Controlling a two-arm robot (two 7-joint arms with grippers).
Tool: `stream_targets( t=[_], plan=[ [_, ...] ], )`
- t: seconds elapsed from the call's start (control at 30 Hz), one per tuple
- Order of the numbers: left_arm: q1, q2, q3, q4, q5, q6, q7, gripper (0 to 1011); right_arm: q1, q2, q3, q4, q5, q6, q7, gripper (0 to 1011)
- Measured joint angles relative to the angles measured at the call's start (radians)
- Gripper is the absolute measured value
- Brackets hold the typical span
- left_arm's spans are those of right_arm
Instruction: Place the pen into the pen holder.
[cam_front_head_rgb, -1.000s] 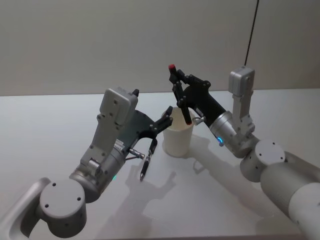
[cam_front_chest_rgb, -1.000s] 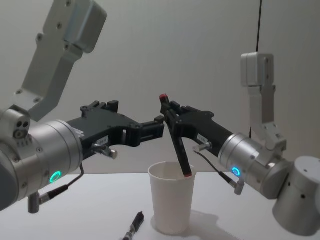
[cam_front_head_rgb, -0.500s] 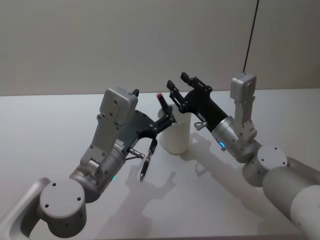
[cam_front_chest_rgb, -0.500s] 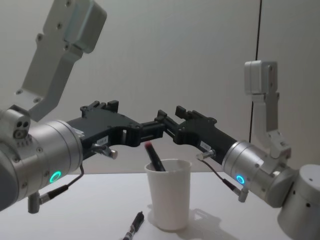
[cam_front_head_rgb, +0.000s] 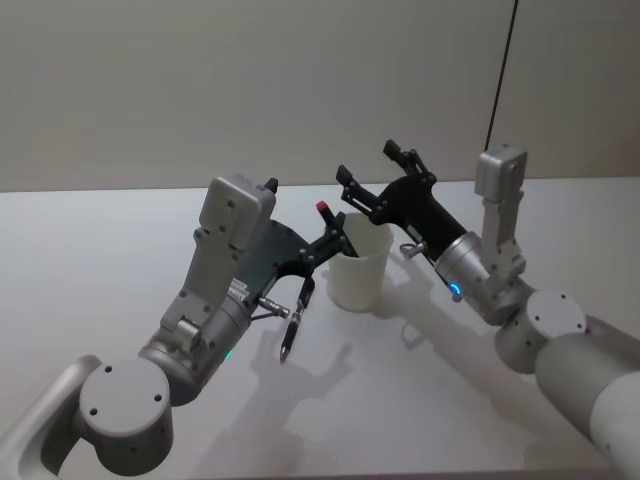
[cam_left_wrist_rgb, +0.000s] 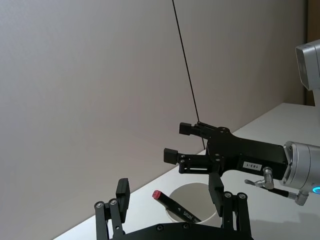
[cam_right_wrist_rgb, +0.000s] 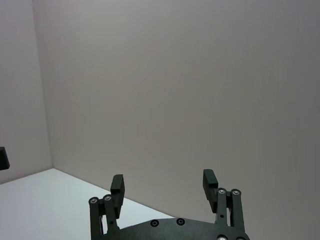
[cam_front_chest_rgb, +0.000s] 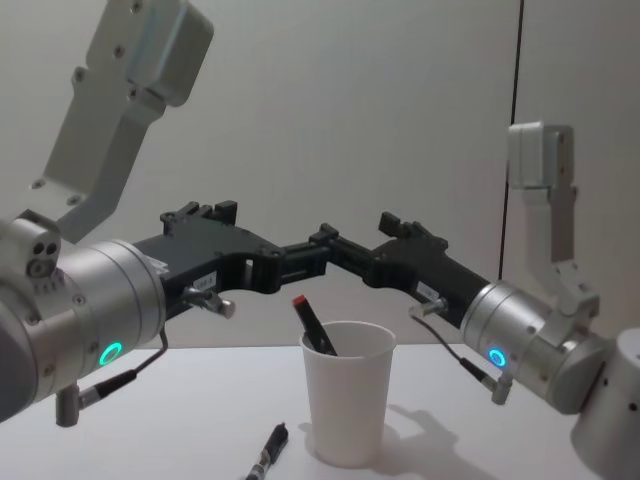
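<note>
1. The pen (cam_front_chest_rgb: 318, 328) is seen inside the pen holder (cam_front_chest_rgb: 348, 410), red cap up & clear of the rim, lower end hidden in the cup. It is leant on the rim at the robot's left, since the cup is far wider than the pen & nothing props it upright
2. The pen is gripped by neither gripper, so its weight is judged to be taken by the cup floor & rim alone. The holder is stood upright on the table (cam_front_head_rgb: 100, 250), approx. btwn the two arms
3. The right gripper (cam_front_head_rgb: 366, 162) is held above & just behind the holder. Its fingers are spread wide w/ nothing btwn them, and in the right wrist view bare wall is framed btwn the tips
4. The left gripper (cam_left_wrist_rgb: 170, 191) is held close at the holder's left, pointed at it, fingers apart & empty. This pos. is judged a guard vs. the cup tipping. Contact w/ the cup cannot be made out
5. A second pen (cam_front_chest_rgb: 268, 455) is seen lying flat on the table, just left of the holder & below the left gripper, untouched
6. Insertion is judged done for the red-capped pen. A light paper cup w/ a leaning pen could be toppled by a careless exit, so a straight lift away would be advised for the right arm
</note>
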Motion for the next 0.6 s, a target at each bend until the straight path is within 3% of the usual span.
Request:
stream_targets(
  t=[0.13,0.23,0.33,0.43,0.6],
  plan=[
    [0.0,0.0,0.0,0.0,0.0,0.0,0.0,1002,-0.024,0.011,0.01,-0.06,-0.004,0.042,-0.007,1001],
    [0.0,0.0,0.0,0.0,0.0,0.0,0.0,1000,-0.07,0.025,0.014,-0.161,-0.018,0.102,-0.026,1001],
    [0.0,0.0,0.0,0.0,0.0,0.0,0.0,1002,-0.138,0.044,0.018,-0.311,-0.038,0.204,-0.056,1001],
    [0.0,0.0,0.0,0.0,0.0,0.0,0.0,1002,-0.178,0.056,0.021,-0.399,-0.047,0.258,-0.075,1001],
    [0.0,0.0,0.0,0.0,0.0,0.0,0.0,1002,-0.263,0.082,0.03,-0.585,-0.068,0.414,-0.118,1001]
  ],
)
